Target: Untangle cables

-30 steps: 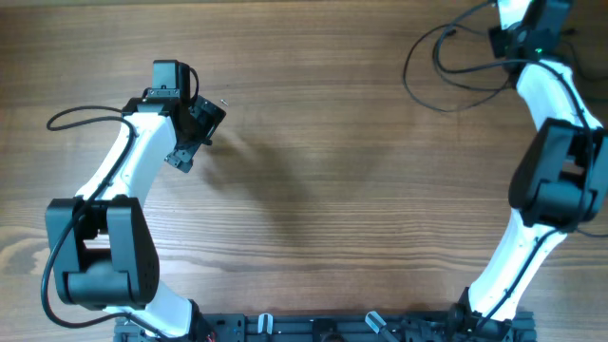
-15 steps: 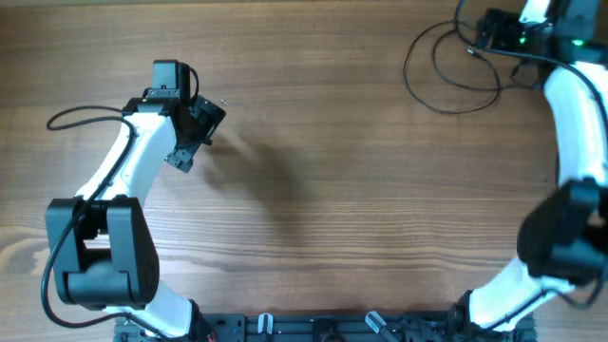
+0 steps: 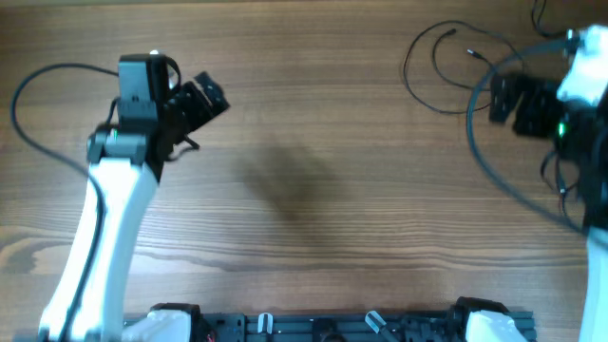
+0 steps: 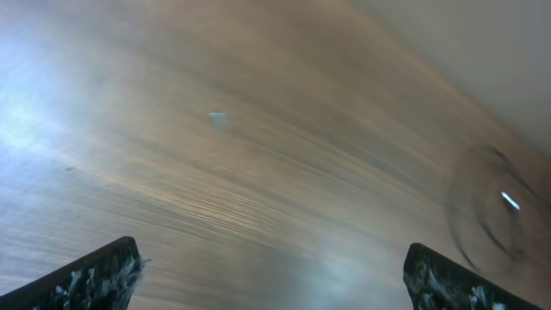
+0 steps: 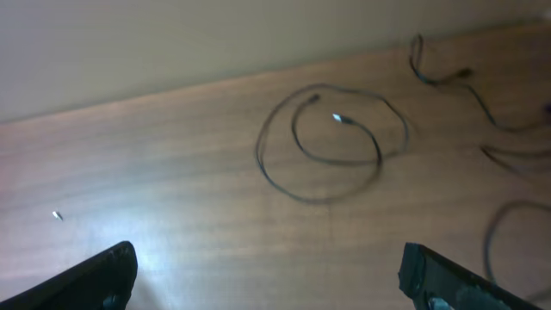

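Thin black cables (image 3: 445,74) lie in loose overlapping loops on the wooden table at the far right, nothing touching them. In the right wrist view the nearest cable loop (image 5: 331,142) shows a silvery plug tip (image 5: 337,118), and another cable (image 5: 441,74) lies further right. My right gripper (image 3: 501,100) hovers just right of the loops, open and empty (image 5: 271,280). Over the left side of the table my left gripper (image 3: 201,112) is open and empty too (image 4: 275,284). Its blurred view shows a faint cable loop (image 4: 492,207) far off.
A thicker black wire (image 3: 483,142) belonging to the right arm arcs in front of the cables. More thin cable strands (image 5: 515,155) trail off at the right table edge. A tiny pale speck (image 4: 219,118) lies on the wood.
My right gripper opened, let go of the cable and drew back from the far edge. The loops stayed on the table. My left arm has swung and shifted its gripper slightly.
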You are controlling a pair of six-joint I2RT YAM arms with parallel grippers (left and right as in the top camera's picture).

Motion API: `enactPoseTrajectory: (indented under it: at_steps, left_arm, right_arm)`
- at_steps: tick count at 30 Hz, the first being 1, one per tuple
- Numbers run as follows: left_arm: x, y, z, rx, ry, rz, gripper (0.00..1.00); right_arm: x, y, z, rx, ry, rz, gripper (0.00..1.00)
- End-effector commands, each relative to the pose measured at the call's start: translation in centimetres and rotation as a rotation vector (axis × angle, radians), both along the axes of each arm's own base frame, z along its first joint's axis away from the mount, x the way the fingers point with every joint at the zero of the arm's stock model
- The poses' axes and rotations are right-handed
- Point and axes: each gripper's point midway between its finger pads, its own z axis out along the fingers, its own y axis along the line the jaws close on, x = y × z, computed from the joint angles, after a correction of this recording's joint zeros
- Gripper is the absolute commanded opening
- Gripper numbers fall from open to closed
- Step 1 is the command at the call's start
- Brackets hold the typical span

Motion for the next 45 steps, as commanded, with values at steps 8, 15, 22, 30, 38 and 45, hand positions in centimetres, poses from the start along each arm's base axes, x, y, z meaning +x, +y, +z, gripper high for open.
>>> enactPoseTrajectory:
  at_steps: [8, 15, 22, 30, 38, 45]
  left_arm:
    - [-14.1, 1.4, 2.8, 0.105, -0.346, 0.054, 1.00]
    - [-17.7, 4.3, 1.8, 0.107, -0.347, 0.194, 1.00]
    - [-17.7, 4.3, 1.6, 0.067, -0.338, 0.224, 1.00]
    - [-17.8, 4.3, 1.5, 0.069, -0.332, 0.223, 1.00]
    - [-17.8, 4.3, 1.5, 0.069, -0.332, 0.223, 1.00]
    - [-17.8, 4.3, 1.5, 0.069, -0.332, 0.223, 1.00]
  right_arm:
    - [-11.7, 0.4, 0.5, -0.092, -0.237, -0.066, 1.00]
    - [-20.7, 3.0, 1.4, -0.125, -0.427, 0.010, 1.00]
    - [-27.6, 5.4, -0.6, -0.137, -0.543, 0.099, 1.00]
    - [-22.6, 4.8, -1.7, 0.091, -0.535, 0.018, 1.00]
    - [-13.9, 2.6, -8.5, 0.408, -0.461, -0.179, 1.00]
    - [-8.6, 7.0, -11.5, 0.241, -0.648, 0.218, 1.00]
